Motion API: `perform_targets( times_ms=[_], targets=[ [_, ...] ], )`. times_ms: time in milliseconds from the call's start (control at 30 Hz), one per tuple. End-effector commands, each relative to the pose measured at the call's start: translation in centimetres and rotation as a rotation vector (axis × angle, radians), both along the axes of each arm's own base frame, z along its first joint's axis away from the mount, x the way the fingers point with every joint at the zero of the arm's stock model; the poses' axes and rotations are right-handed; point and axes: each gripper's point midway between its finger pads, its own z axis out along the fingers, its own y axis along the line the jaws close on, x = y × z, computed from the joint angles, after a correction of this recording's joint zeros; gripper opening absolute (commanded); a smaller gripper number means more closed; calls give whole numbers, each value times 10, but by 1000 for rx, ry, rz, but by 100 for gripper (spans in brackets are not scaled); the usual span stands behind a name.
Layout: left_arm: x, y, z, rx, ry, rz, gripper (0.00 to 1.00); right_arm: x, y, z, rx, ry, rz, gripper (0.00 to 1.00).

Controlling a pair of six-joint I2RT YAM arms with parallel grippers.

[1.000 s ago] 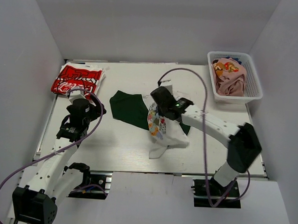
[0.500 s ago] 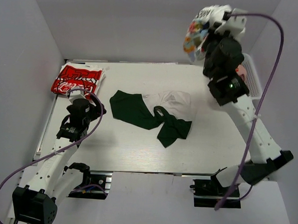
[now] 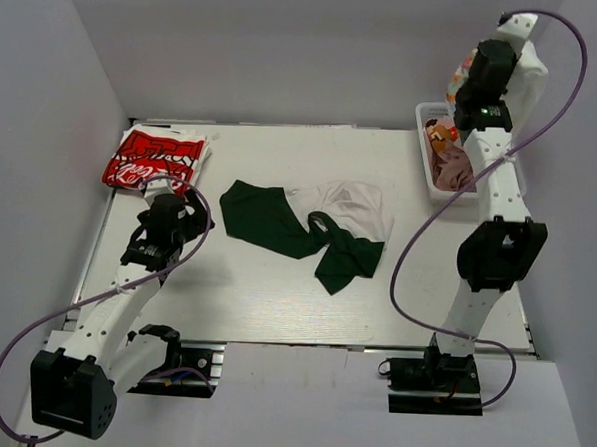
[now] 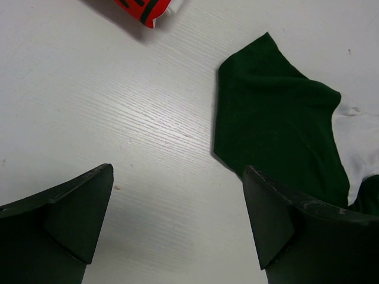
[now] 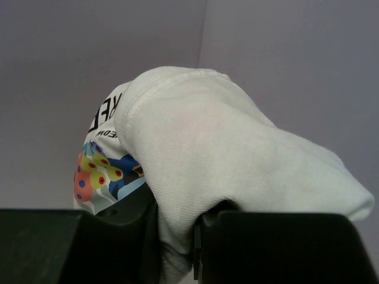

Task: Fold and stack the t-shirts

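While the right arm (image 3: pixel 493 194) rears high over the basket (image 3: pixel 423 140), the right hand (image 5: pixel 176 236) clamps the white printed t-shirt (image 5: pixel 225 171). Left hand (image 4: pixel 177 225) hovers over the desk (image 4: pixel 148 118), jaws wide.

White wood-grain table (image 3: pixel 255 291) between plain grey walls (image 3: pixel 287 53)

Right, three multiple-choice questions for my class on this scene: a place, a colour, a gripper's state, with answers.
1. Where on the table is the red-and-white t-shirt? A near right corner; B far left corner; C centre.
2. What colour is the t-shirt lying against the plain white t-shirt? A dark green; B blue; C yellow.
3. The right gripper is: A open, empty; B shut on the white printed t-shirt; C resting on the table.
Answers: B, it lies in that corner; A, the dark green t-shirt overlaps it; B, the wrist view shows cloth pinched in it.
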Motion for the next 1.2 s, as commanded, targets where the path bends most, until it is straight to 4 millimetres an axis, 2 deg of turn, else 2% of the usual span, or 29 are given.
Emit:
perform_targets(
  times_ms=[0, 67, 100, 167, 233, 267, 300, 333, 367, 400, 433, 467, 533, 600, 633, 667, 700, 733, 767, 800, 833, 867, 933, 967, 1000, 1033, 1067, 1133, 1167],
  targets=[
    [7, 6, 11, 26, -9, 27, 100, 34, -47, -94, 146, 119, 3, 0],
    [9, 6, 11, 27, -6, 27, 100, 38, -65, -138, 186, 188, -26, 0],
    [8, 6, 7, 31, 12, 27, 100, 33, -68, -192, 221, 279, -49, 0],
    [14, 5, 12, 23, 9, 32, 100, 31, -73, -233, 264, 335, -54, 0],
    [16, 3, 13, 19, 15, 24, 100, 25, -73, -289, 391, 407, -55, 0],
    [19, 2, 11, 21, 26, 24, 100, 20, -74, -300, 439, 429, -72, 2],
    [18, 2, 7, 25, 44, 24, 100, 15, -76, -311, 486, 475, -54, 12],
    [21, 2, 10, 24, 40, 24, 100, 18, -74, -317, 520, 486, -46, 46],
    [24, -1, 13, 18, 37, 16, 100, 23, -76, -301, 527, 465, -36, 75],
    [27, -1, 9, 21, 53, 16, 100, 13, -77, -306, 544, 519, -44, 90],
    [30, -2, 8, 23, 59, 16, 100, 15, -70, -296, 549, 521, -3, 90],
    [34, -4, 11, 17, 57, 9, 100, 20, -70, -264, 520, 483, 27, 90],
    [41, -10, 2, 9, 95, -12, 100, 10, -58, -235, 510, 479, 65, 90],
    [45, -18, -5, 22, 123, -37, 100, -7, -42, -188, 478, 438, 140, 90],
    [51, -24, -4, 6, 128, -60, 100, -12, -28, -186, 475, 454, 174, 90],
    [54, -27, -18, 14, 173, -78, 100, -30, -18, -158, 458, 429, 216, 90],
    [57, -32, -22, 1, 190, -98, 100, -40, -12, -164, 457, 456, 225, 90],
    [64, -35, -21, 4, 192, -112, 100, -45, 9, -161, 447, 466, 271, 90],
    [69, -38, -24, -2, 198, -121, 100, -68, 24, -161, 452, 491, 325, 90],
    [70, -43, -38, -11, 240, -139, 100, -76, 36, -163, 462, 507, 355, 90],
    [72, -45, -43, -18, 254, -148, 100, -84, 60, -166, 462, 528, 404, 90],
    [77, -48, -45, -18, 254, -162, 100, -103, 84, -186, 455, 584, 443, 90],
    [77, -51, -64, -20, 303, -171, 100, -126, 117, -175, 433, 566, 510, 90],
    [80, -51, -67, -19, 310, -170, 100, -140, 138, -195, 425, 620, 549, 90],
    [79, -51, -73, -17, 327, -170, 100, -159, 158, -201, 422, 636, 594, 90],
    [82, -52, -75, -17, 332, -169, 100, -174, 166, -223, 428, 687, 598, 90],
    [83, -54, -86, -21, 354, -176, 100, -188, 193, -232, 409, 715, 664, 90],
    [84, -56, -96, -27, 372, -185, 100, -214, 199, -266, 429, 780, 653, 90],
    [84, -59, -106, -35, 390, -194, 100, -227, 214, -274, 427, 807, 687, 90]
  ],
)
